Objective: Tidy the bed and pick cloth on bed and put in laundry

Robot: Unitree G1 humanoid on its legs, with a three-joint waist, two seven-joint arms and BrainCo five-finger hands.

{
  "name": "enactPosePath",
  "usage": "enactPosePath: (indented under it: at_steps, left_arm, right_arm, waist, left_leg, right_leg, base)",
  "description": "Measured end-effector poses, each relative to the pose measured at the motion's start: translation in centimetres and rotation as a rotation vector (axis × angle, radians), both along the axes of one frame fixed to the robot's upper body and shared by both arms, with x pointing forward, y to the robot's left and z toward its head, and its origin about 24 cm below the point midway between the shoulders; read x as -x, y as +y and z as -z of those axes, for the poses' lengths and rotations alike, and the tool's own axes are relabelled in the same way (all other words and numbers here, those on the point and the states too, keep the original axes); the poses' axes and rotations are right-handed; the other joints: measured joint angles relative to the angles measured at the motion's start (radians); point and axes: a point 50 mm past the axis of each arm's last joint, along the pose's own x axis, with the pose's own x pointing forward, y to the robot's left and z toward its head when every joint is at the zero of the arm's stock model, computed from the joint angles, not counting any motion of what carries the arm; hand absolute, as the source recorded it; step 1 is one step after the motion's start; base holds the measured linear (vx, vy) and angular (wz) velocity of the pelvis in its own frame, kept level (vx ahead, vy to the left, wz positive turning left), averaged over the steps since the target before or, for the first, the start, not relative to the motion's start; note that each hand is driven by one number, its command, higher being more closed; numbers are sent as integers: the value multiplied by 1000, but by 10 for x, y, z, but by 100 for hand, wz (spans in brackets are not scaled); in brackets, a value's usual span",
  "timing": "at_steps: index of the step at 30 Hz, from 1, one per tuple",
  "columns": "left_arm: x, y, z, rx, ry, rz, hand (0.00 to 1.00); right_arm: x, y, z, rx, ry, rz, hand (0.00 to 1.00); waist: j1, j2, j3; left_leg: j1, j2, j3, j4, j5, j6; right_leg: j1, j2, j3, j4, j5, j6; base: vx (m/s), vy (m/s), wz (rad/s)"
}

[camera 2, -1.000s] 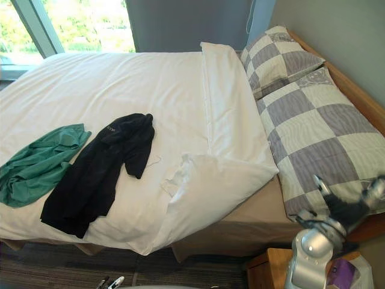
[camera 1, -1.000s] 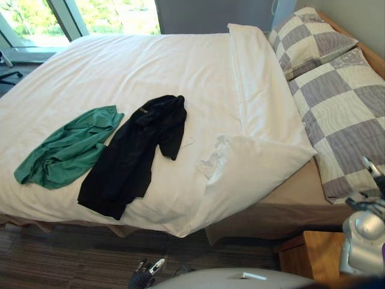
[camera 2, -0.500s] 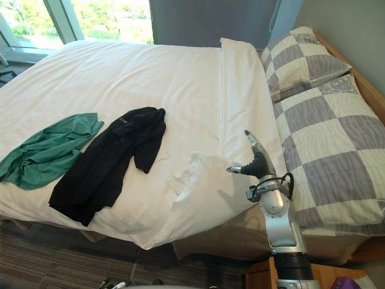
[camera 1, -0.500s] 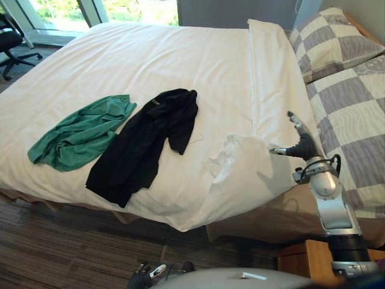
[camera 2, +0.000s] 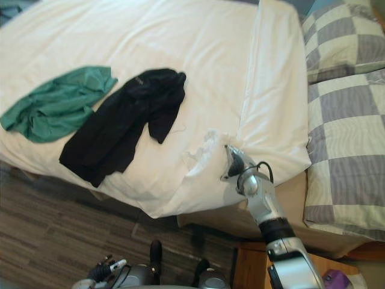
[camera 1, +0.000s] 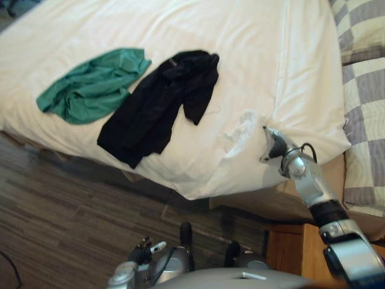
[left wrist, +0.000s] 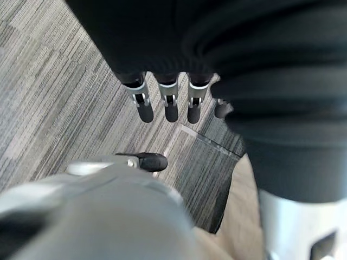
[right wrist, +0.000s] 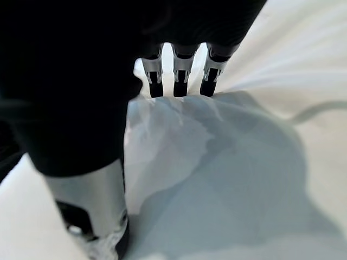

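White duvet corner lies turned back, with the right hand at it, fingers straight. Green cloth and black cloth lie uncollected on the bed. Left hand hangs, fingers relaxed.

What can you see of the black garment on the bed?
The black garment is soft dark cloth, seemingly a top with one sleeve branching off. It lies spread and slightly rumpled, slanting across the white duvet, its lower end near the duvet's front edge. The green cloth lies close at its left; whether they touch is unclear. The right hand is apart from it.
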Motion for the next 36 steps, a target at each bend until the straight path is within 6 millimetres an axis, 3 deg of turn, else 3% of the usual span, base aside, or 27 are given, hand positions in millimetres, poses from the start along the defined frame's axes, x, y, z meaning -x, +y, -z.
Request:
enactPosePath:
  at_steps: [3,5,10,19,20,22,29,36]
  left_arm:
    - [-31,5,-14,-1,-105,0,0]
    - [-38,7,-19,9,-139,-4,0]
    - [-45,12,-24,7,-162,-8,0]
    - [-55,12,-29,22,-195,15,0]
    - [-59,12,-33,30,-221,13,0]
    - [-66,10,-37,48,-252,26,0]
    - [-83,0,-46,84,-309,60,0]
    - [-84,-4,-45,93,-310,67,0]
  right_arm:
    - [-16,-15,-26,95,-61,72,0]
    - [-24,-16,-39,150,-84,90,0]
    - [-28,-26,-55,182,-115,159,0]
    - [-37,-24,-83,114,-204,182,0]
    - [-38,-23,-87,106,-205,175,100]
    - [-40,-22,-91,68,-197,174,100]
    - [-45,-51,-114,-34,-224,258,100]
    - [-32,-65,-95,-252,-286,301,100]
  waist:
    - [26,-2,35]
    - [31,-3,51]
    - [58,1,75]
    - [57,7,105]
    - [60,8,119]
    - [59,18,138]
    - [56,65,178]
    - [60,70,181]
  left_leg:
    - [-41,2,-10,5,18,1]
    - [-47,2,-14,4,20,3]
    - [-83,3,-18,0,17,1]
    - [-110,20,-3,1,19,1]
    - [-113,22,-2,3,24,-5]
    - [-124,25,-3,3,30,-8]
    - [-163,15,-24,5,44,-6]
    - [-154,9,-29,6,48,-4]
  right_leg:
    - [-35,10,19,0,27,-12]
    - [-41,10,22,2,33,-12]
    - [-81,11,68,16,34,-11]
    - [-110,21,93,18,34,-11]
    - [-117,23,100,23,33,-13]
    - [-131,24,100,32,30,-17]
    - [-170,17,98,52,14,-20]
    - [-169,13,101,77,-10,-21]
  base:
    - [-1,52,13]
    - [-18,45,8]
    - [-20,21,3]
    - [15,-21,-3]
    - [37,-38,-1]
    - [25,-30,2]
    - [40,-14,10]
    - [48,-32,6]
